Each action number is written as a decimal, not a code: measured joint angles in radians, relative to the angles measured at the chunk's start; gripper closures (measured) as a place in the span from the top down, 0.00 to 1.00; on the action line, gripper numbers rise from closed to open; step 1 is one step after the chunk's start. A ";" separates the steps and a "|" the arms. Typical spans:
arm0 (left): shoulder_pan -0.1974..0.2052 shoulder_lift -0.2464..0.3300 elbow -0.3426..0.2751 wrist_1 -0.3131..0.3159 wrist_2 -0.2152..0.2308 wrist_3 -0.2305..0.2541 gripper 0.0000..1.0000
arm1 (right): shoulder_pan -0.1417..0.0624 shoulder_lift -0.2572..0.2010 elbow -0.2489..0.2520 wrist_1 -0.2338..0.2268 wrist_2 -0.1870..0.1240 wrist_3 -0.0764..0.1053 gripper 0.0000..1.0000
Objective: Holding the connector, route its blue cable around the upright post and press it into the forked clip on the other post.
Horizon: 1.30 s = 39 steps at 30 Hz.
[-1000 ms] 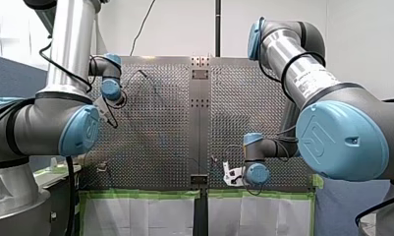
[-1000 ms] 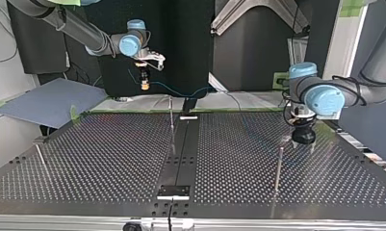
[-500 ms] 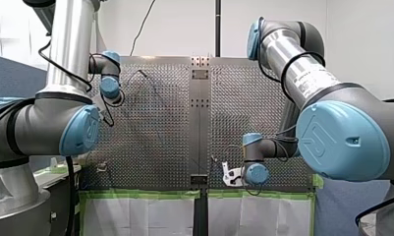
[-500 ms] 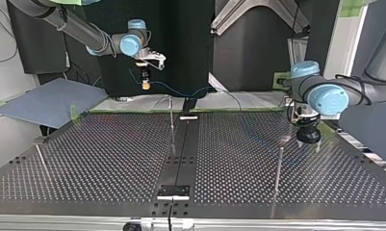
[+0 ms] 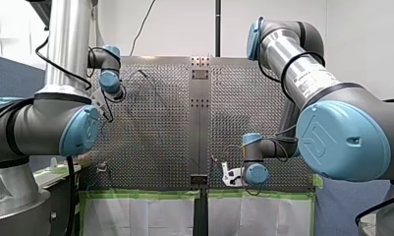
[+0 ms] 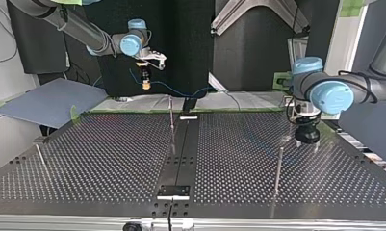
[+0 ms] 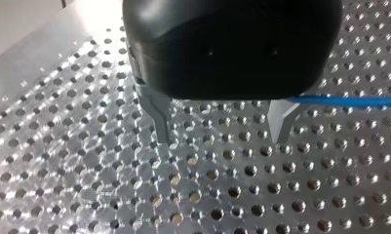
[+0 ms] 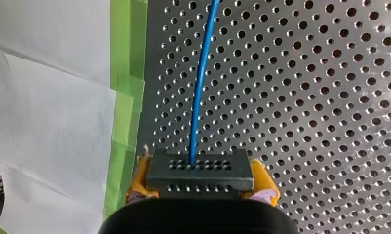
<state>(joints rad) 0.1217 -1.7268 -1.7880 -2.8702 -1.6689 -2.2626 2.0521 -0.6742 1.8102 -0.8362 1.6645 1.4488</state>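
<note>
In the right wrist view my right gripper [image 8: 202,187] is shut with yellow pads on the dark connector [image 8: 201,170]. The blue cable [image 8: 200,83] runs straight ahead from it over the perforated plate. The top view shows that gripper [image 6: 145,81] raised over the table's far edge, with the cable [image 6: 181,90] sagging towards the middle. My left gripper [image 7: 224,139] is black with metal fingers, open, just above the plate, and the cable [image 7: 346,100] passes beside one finger. In the top view it [image 6: 307,143] hangs behind a thin upright post [image 6: 278,166].
A second thin post [image 6: 171,118] stands near the table's far middle and a third [image 6: 40,156] at the top view's left. A dark centre strip [image 6: 181,159] splits the perforated table. Green tape [image 8: 127,102] and white sheets line the edge by my right gripper.
My left gripper has moved rightward and slightly nearer in the top view, staying open. My right gripper with the connector has barely shifted.
</note>
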 joint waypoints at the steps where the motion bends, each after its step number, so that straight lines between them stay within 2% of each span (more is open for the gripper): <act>1: 0.000 0.005 -0.002 -0.007 0.002 0.003 1.00 | 0.000 0.000 0.000 0.000 0.000 0.000 0.00; 9: -0.001 0.068 -0.036 -0.061 0.045 -0.001 1.00 | 0.002 0.000 0.000 0.000 0.000 0.001 0.00; 14: 0.002 0.088 -0.047 -0.084 0.074 -0.001 1.00 | 0.003 0.000 0.000 0.001 0.000 0.002 0.00; 18: 0.006 0.105 -0.059 -0.096 0.102 -0.007 1.00 | 0.005 0.000 -0.001 0.004 0.000 0.002 0.00; 23: 0.011 0.141 -0.081 -0.101 0.113 -0.013 1.00 | 0.005 0.000 0.000 0.002 0.000 0.003 0.00; 27: 0.015 0.174 -0.104 -0.123 0.111 -0.004 1.00 | 0.007 0.000 0.000 0.000 0.000 0.005 0.00; 31: 0.021 0.208 -0.115 -0.156 0.090 0.023 1.00 | 0.009 0.000 0.000 0.001 0.000 0.009 0.00; 39: 0.025 0.279 -0.118 -0.226 0.025 0.093 1.00 | 0.010 0.000 0.000 0.007 -0.002 0.036 0.00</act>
<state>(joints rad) 0.1464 -1.4476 -1.9058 -3.0964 -1.6439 -2.1700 2.0616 -0.6743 1.8099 -0.8291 1.6622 1.4845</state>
